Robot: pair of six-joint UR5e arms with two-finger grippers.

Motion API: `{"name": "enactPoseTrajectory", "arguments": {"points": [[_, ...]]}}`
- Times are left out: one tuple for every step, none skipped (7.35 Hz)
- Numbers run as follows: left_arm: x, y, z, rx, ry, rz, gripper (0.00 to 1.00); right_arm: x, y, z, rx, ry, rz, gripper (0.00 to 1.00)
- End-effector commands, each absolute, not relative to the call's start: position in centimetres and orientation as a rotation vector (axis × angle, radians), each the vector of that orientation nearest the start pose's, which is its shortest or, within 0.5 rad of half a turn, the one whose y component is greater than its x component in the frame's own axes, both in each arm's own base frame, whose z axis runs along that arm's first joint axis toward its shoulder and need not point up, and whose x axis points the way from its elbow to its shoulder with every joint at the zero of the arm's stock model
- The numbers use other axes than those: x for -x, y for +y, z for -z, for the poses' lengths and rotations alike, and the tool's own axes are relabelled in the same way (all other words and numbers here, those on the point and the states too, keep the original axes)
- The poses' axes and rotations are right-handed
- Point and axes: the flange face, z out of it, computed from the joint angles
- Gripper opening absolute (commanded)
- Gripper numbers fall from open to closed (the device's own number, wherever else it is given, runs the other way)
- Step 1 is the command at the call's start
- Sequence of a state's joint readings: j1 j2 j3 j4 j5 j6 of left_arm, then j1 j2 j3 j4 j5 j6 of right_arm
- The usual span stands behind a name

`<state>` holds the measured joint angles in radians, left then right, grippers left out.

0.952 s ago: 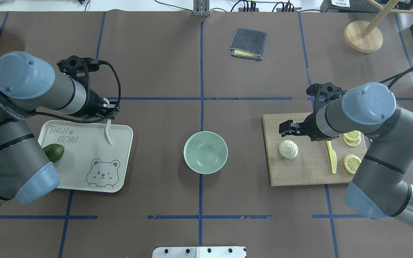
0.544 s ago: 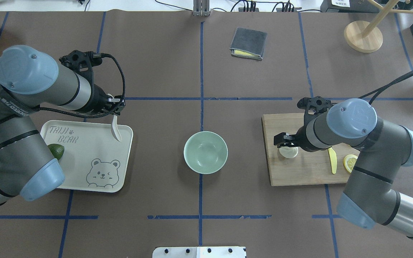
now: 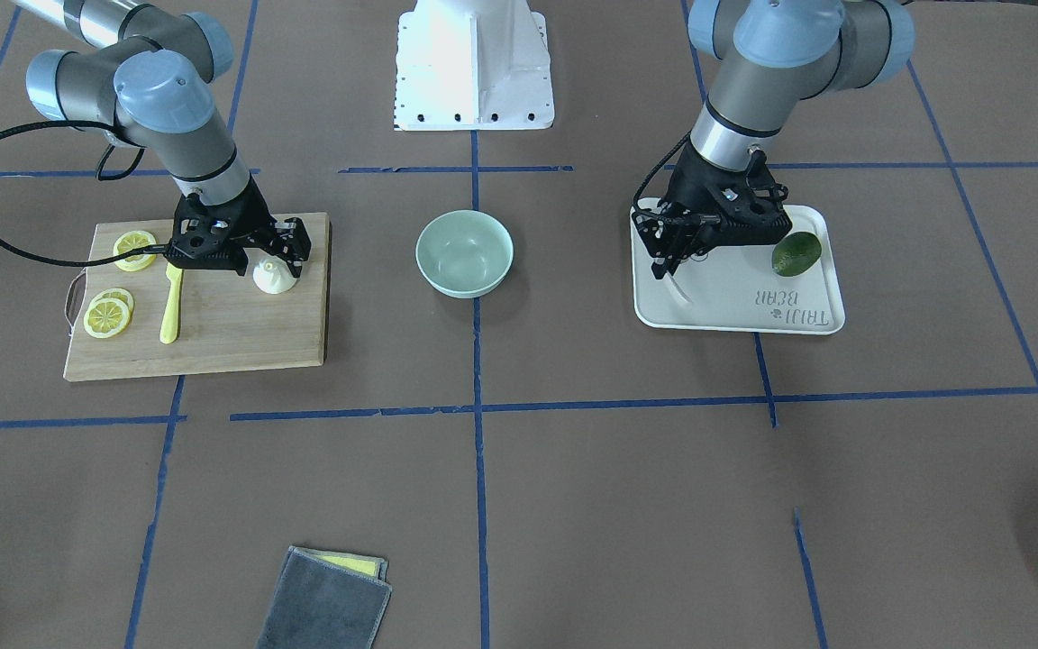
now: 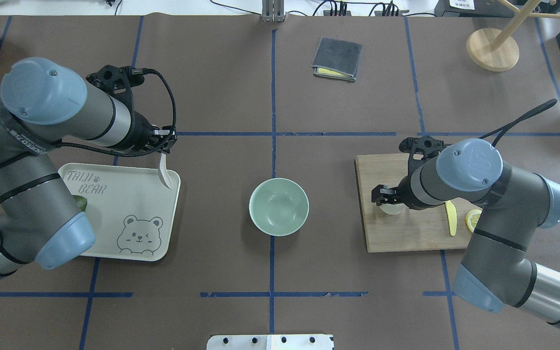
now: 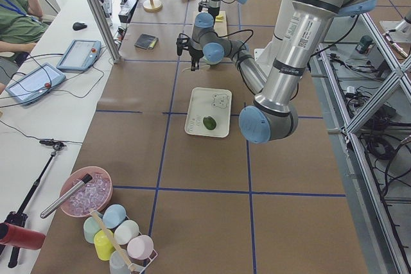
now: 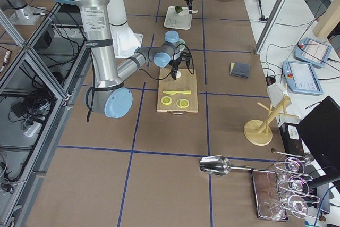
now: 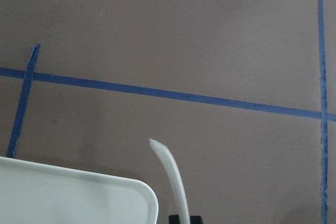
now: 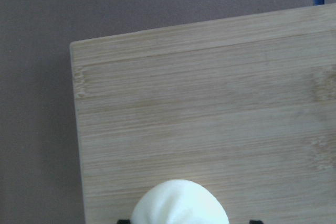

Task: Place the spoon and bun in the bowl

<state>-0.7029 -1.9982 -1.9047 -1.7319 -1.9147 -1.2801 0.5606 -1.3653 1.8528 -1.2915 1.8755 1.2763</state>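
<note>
spoon hung pinched in l claw near tray corner. r claw sat spread round bun on board. bowl betw them.

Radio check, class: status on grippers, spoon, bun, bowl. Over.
Left gripper shut on spoon, lifted near tray corner. Right gripper open, straddling bun on cutting board. Bowl empty, unobstructed.

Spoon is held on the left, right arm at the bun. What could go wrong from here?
The left gripper holds the off-white plastic spoon by its handle end; hanging, it may swing, slip, or catch the rim of the pale mint-green round bowl. The fingers of the right gripper straddle the white pleated steamed bun; squeezing may squash or eject it. Both arms aiming at one bowl could collide.
</note>
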Motion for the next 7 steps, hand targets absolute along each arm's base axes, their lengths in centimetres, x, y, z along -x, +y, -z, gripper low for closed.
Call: {"name": "enactPoseTrajectory", "arguments": {"points": [[-42.0,-47.4,-23.3,-0.111,0.980,0.285,0.00,42.8,-39.1,-39.2,-0.051,-0.818,-0.133,0.30],[-43.8,-47.3,-22.3,-0.087,0.994,0.307,0.00,42.7,-39.0,-38.8,-0.053,-0.821,-0.132,0.18],[-44.6,-47.6,-20.8,-0.080,1.016,0.324,0.00,42.6,-39.1,-38.8,-0.055,-0.822,-0.135,0.15],[-46.7,-47.4,-19.2,-0.061,1.068,0.344,0.00,41.9,-39.7,-38.7,-0.058,-0.825,-0.146,0.15],[-49.7,-46.8,-18.0,-0.034,1.119,0.350,0.00,41.2,-40.4,-38.2,-0.067,-0.831,-0.159,0.15],[-51.4,-46.3,-17.1,-0.020,1.148,0.348,0.00,40.6,-41.5,-37.2,-0.069,-0.848,-0.175,0.16],[-52.8,-45.7,-16.7,-0.013,1.161,0.333,0.00,39.3,-42.5,-36.9,-0.052,-0.866,-0.189,0.16]]}}
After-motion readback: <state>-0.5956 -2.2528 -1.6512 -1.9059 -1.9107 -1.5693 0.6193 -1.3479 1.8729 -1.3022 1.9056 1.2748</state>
